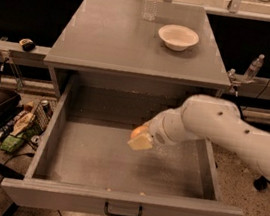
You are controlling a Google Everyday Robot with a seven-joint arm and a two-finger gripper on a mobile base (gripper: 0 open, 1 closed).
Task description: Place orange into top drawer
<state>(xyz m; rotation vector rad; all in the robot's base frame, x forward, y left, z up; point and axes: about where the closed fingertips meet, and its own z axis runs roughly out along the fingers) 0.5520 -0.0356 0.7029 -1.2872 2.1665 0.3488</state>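
The top drawer (121,203) of the grey cabinet is pulled fully open, with its black handle at the front centre. My gripper (139,139) is lowered inside the drawer, just above its floor near the middle. It is shut on the orange (138,131), of which only a small part shows between the pale fingers (141,142). My white arm reaches in from the right over the drawer's right wall.
A white bowl (178,37) and a clear water bottle (150,0) stand on the cabinet top (110,35). Bags and clutter (18,125) lie on the floor left of the drawer. Another bottle (253,67) stands at the right.
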